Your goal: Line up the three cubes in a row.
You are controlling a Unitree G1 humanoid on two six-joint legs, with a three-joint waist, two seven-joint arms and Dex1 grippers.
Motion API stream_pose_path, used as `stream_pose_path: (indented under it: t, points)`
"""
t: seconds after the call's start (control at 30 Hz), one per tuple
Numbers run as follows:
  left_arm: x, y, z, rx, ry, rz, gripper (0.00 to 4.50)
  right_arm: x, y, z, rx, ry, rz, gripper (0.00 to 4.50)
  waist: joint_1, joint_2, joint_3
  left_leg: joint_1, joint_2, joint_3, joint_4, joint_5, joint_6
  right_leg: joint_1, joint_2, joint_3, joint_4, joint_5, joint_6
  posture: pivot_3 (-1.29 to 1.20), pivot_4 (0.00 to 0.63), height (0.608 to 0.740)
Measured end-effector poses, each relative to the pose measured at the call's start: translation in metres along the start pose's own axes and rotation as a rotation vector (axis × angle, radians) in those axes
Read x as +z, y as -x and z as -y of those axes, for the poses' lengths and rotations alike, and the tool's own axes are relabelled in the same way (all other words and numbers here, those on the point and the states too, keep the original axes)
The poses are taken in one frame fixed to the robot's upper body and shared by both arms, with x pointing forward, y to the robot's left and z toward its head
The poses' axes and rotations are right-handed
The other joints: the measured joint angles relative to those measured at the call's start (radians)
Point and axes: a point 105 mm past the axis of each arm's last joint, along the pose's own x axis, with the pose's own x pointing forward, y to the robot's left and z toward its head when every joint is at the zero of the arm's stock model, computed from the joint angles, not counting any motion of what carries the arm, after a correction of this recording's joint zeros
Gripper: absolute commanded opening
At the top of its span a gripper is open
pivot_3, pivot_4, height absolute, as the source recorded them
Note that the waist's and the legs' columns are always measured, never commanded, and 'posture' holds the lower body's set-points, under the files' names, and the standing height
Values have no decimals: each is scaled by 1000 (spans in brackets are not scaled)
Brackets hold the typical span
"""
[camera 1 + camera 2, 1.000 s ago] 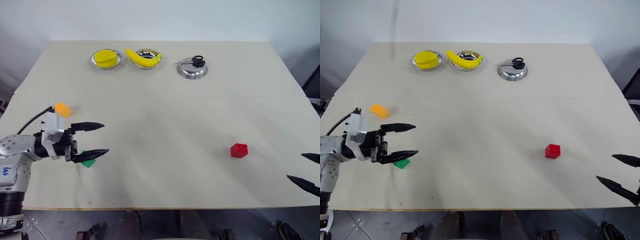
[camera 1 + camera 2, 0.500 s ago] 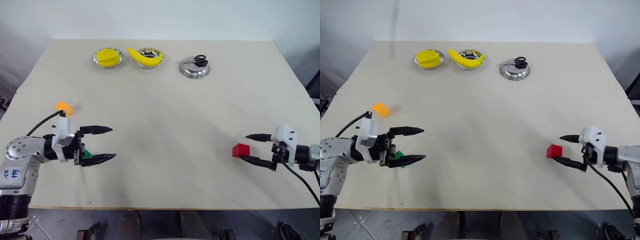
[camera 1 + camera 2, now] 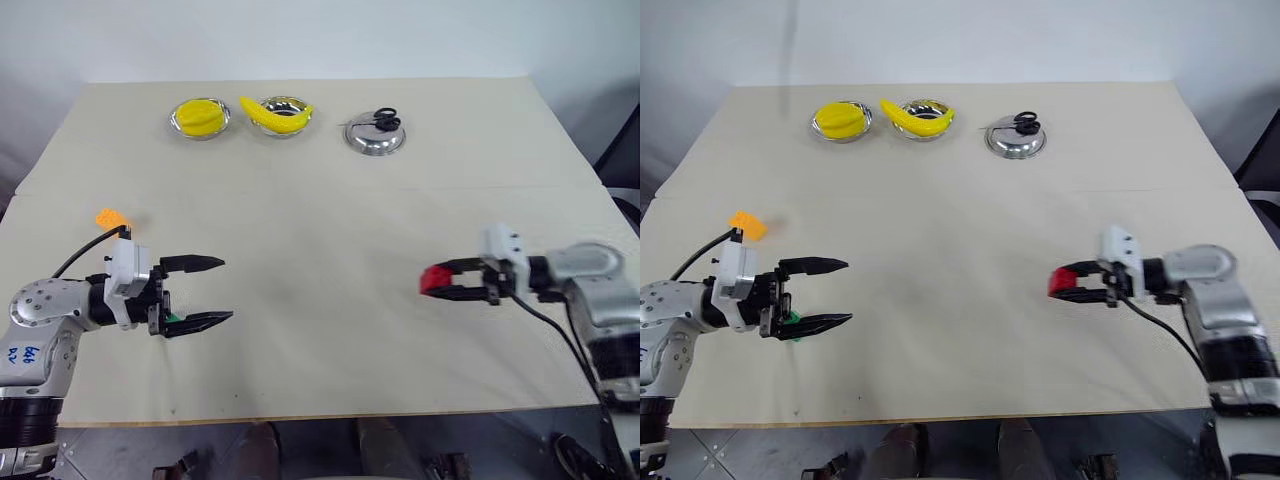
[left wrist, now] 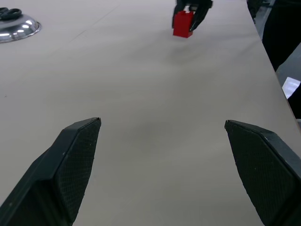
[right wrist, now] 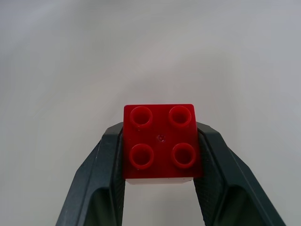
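Red cube (image 5: 160,141), studs facing right wrist camera, was pinched in right hand (image 3: 447,283); left hand (image 3: 205,291) level, spread.

Three cubes: orange (image 3: 108,217), green (image 3: 790,319), red (image 5: 160,142); three bowls (image 3: 374,141); one scissors (image 3: 385,120).

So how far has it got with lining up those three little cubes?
Barely started: no row yet. The right gripper is shut on the red cube, which is the step in hand. The orange cube sits near the table's left edge, and the green cube lies by the open left gripper. Left to do: bring all three together in one line.
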Motion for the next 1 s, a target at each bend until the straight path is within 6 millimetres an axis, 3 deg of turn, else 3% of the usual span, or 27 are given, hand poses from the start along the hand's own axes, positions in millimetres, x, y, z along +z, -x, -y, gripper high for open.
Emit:
stream_pose_path:
  t: [0.2, 0.3, 0.47, 0.63, 0.77, 0.9, 1.0]
  points:
    - [-1, -3, 0, -1, 1, 5, 4500, 22, -55, 9, 77, 49, 19, 1487, -4, 0, 0, -4, 0, 0, 0, 2, -3, -7, -1, -1, 4, 0, -1, 0, 150, 740]
    - [-3, -2, 1, 3, 7, 3, 4500, 12, -63, 8, 103, 95, -38, 1487, -3, 0, 0, -4, -1, 0, 0, 2, -3, -7, -2, -2, 4, 0, -1, 0, 150, 740]
    - [-5, -1, 2, 7, 13, 0, 4500, 13, -70, 11, 119, 147, -42, 1487, -11, -2, -1, -3, -1, 0, 1, 3, -5, -6, -2, -3, 6, 0, -1, 0, 150, 740]
    - [-5, 0, 2, 16, 13, 0, 4500, 3, -72, 12, 112, 117, -57, 3096, -9, -2, -1, -2, -1, 0, 1, 3, -6, -5, -2, -3, 6, 0, -1, 0, 150, 740]
    - [-3, 6, -3, 67, 5, 1, 4500, 21, -58, 13, 103, 135, 53, 4467, -10, -2, -1, -4, -1, 0, 0, 3, -6, -6, -2, -3, 6, 0, -1, 0, 150, 740]
    - [-1, 22, -17, 205, -13, 18, 4500, 45, -25, 17, 43, 193, 159, 4488, -9, -2, -1, -3, -1, -1, -1, 3, -6, -6, -2, -3, 5, 0, -1, 0, 150, 740]
    - [1, 50, -30, 378, -2, 32, 4500, 49, -6, 4, 33, 168, 211, 4488, -9, -2, -1, -4, 0, -1, -2, 3, -5, -7, -2, -4, 5, 0, -1, 0, 150, 740]
